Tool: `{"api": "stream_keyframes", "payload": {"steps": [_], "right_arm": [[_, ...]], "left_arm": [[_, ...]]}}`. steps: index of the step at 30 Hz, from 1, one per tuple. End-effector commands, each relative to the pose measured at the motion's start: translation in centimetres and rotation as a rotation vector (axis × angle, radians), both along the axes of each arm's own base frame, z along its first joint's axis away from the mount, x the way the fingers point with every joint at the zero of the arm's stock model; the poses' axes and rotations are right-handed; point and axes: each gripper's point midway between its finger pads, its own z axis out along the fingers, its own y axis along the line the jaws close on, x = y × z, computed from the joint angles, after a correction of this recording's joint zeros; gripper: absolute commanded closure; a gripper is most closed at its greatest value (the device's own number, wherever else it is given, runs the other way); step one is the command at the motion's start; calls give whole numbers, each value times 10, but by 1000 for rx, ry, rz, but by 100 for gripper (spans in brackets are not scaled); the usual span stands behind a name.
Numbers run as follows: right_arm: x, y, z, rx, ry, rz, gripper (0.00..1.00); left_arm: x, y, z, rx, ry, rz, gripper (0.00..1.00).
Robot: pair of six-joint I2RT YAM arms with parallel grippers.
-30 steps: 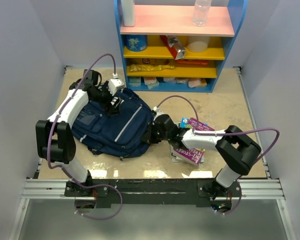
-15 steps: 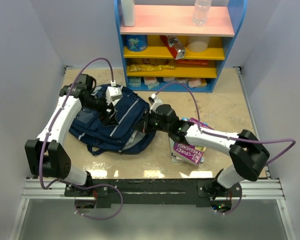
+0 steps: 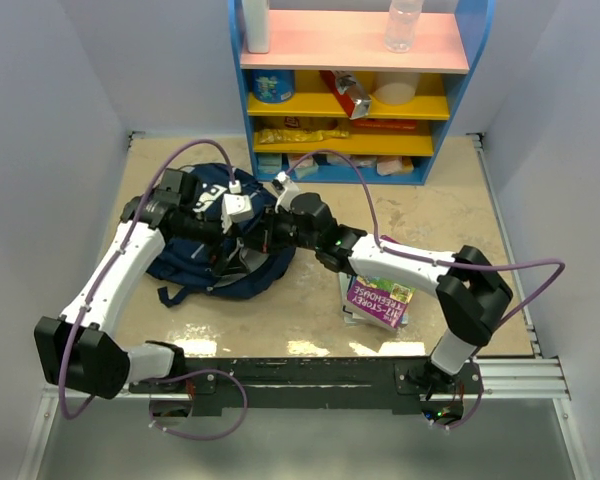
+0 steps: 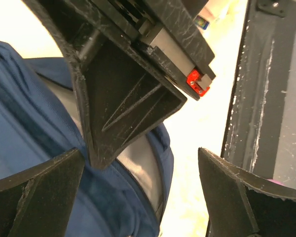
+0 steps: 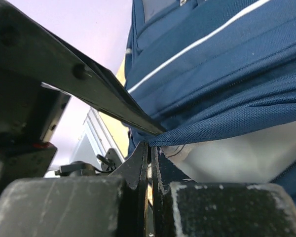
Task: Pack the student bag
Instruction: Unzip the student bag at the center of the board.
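From above, the student bag lies bunched on the left half of the table. Its long axis runs roughly far-left to near-right, though I cannot tell which end is its top. My right gripper has its raised right edge. At my left wrist, my left gripper gapes wide, holding nothing, above navy cloth and grey lining. At my right wrist, that gripper is pinched tight on a navy fold; a thin white stripe crosses the fabric.

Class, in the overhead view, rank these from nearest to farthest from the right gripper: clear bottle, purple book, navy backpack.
1. Navy backpack: pinched by the right gripper, to its left.
2. Purple book: on the table, near right.
3. Clear bottle: top shelf, far back.
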Motion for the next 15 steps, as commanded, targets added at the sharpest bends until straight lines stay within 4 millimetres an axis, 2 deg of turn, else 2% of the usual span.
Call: {"api": "stream_keyframes", "payload": {"steps": [1,2,10,15], "right_arm": [[0,18,93,224,-162,41,100],[-1,18,95,227,-166,41,100],[-4,10,106,241,-181,29,100],[-7,7,118,264,-187,33,100]], "left_arm": [[-5,-7,-9,-11,-13,17,0],[-2,-1,-20,24,-27,41,0],[18,21,-40,139,-131,164,0],[47,42,-39,208,-242,340,0]]}}
